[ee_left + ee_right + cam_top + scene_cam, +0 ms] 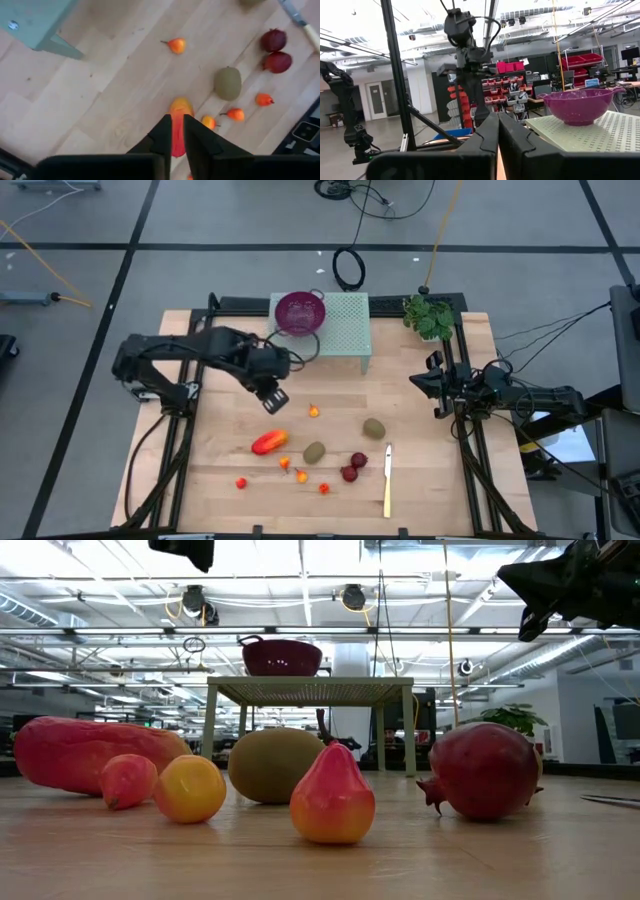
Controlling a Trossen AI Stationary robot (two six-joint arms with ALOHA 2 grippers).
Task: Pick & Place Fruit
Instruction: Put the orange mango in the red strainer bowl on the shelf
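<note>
high view counts the fruit loose on the wooden table (220, 500): one elongated red-orange fruit (269, 442), two kiwi-like ovals (314, 452), two dark red round ones (354, 467) and five tiny orange-red balls (301, 475) (some hard to separate). the left gripper (275, 399) hangs above the board, holding nothing; in the left wrist view its fingers (163, 136) stand almost together, a narrow slit between them, and the long fruit shows through that slit, directly beneath and apart from the jaws. one small ball lies ahead of the jaws, the rest off to one side with a kiwi oval and the dark red pair. the right gripper (436, 385) waits at the table's right edge, jaws pressed together and empty. one purple bowl (298, 311) sits on the green stand (345, 330); one knife (387, 478) lies just beside the dark red fruit.
</note>
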